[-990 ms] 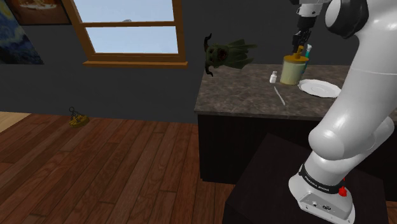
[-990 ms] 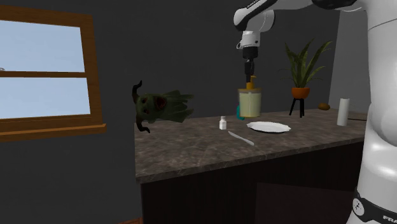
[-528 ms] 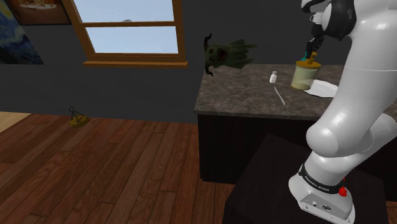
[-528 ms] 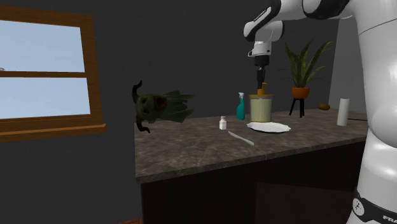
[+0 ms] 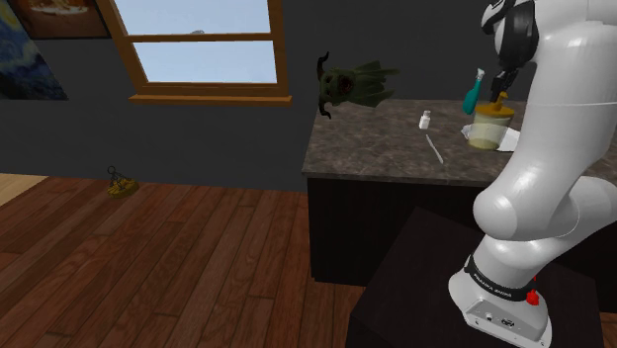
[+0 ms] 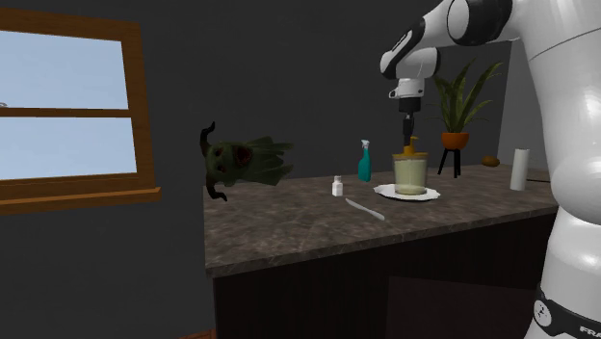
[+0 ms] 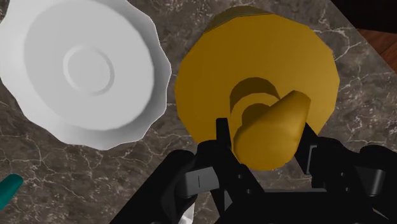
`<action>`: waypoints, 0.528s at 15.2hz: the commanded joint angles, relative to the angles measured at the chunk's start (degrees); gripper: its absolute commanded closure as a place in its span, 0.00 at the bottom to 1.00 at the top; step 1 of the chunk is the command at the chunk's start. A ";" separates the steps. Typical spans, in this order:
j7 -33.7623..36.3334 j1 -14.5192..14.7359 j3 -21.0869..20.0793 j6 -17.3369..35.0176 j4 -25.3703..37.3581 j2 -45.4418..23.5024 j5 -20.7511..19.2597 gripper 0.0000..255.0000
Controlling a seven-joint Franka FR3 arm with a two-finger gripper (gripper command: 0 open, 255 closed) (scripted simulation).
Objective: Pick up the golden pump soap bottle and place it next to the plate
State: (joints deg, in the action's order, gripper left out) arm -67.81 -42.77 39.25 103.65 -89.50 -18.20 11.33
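The soap bottle (image 7: 210,83), clamped in the tool (image 7: 267,140), has shifted beside the plate (image 7: 83,67) over the marbled counter (image 6: 289,231).

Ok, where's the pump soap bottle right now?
The gripper holds the soap bottle by its golden pump toward the second exterior view's right, over the dark counter; the wrist view shows it just beside the white plate.

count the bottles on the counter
3: the soap bottle in the tool, beside the plate; a teal spray bottle behind it, nearer the wall; a small white bottle further toward the second exterior view's left. The arm may hide others.
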 commanded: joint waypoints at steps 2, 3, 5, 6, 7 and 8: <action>-0.48 -0.10 -0.09 2.03 -1.70 -0.34 0.33 1.00; -0.55 -0.07 -0.14 2.75 -2.35 -0.44 0.42 1.00; -0.71 -0.02 -0.25 4.18 -3.61 -0.69 0.64 1.00; -0.79 -0.01 -0.31 4.89 -4.21 -0.83 0.77 1.00; -0.88 0.00 -0.37 5.60 -4.80 -0.99 0.90 1.00; -0.98 0.00 -0.44 6.29 -5.36 -1.16 1.04 1.00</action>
State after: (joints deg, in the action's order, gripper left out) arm -68.69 -42.83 38.83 109.10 -94.05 -19.37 12.32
